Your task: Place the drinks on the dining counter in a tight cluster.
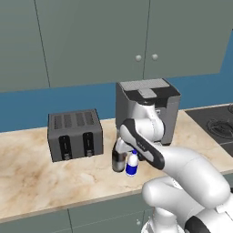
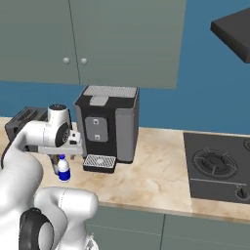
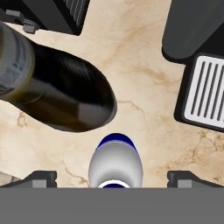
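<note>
White bottle [image 3: 115,164] between open pincer [image 3: 112,177]

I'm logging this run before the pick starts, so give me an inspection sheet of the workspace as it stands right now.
Surface: beige veined marble worktop below grey wall cabinets.
Job's things: little white bottle with blue label stands upright; dark bottle stands beside it, apart in the hand view. Third drink: nothing seen.
Clutter: toaster, coffee machine with drip tray.
Grippers: gripper open, above the white bottle, fingertips either side of it, not closed on it.
Cables: nothing seen.
Surroundings: blue wall, hob, hood.
</note>
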